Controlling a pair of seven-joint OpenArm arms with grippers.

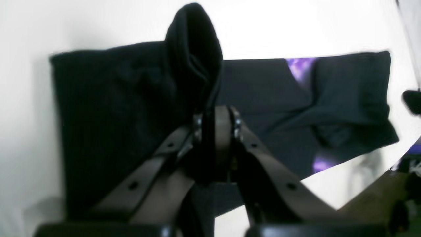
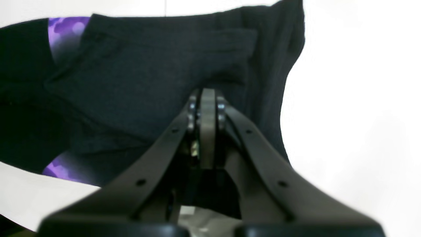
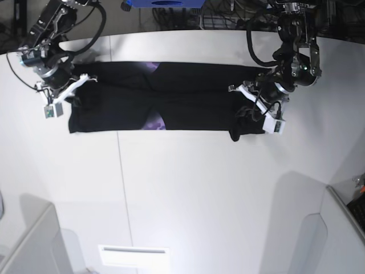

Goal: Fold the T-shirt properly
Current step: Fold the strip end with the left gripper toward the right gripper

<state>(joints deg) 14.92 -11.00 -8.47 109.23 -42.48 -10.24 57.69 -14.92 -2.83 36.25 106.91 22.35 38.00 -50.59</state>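
On smooth white table (image 3: pixel 188 194): black cotton T-shirt (image 3: pixel 188 97); left gripper (image 1: pixel 215 125) clenched on cloth, right gripper (image 2: pixel 208 98) clenched; better fold slowly, evenly.

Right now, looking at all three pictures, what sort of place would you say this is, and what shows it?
Probably a robotics lab or test workspace: two robot arms stand over a white table, a black T-shirt lies there, and cables loop around the arms.
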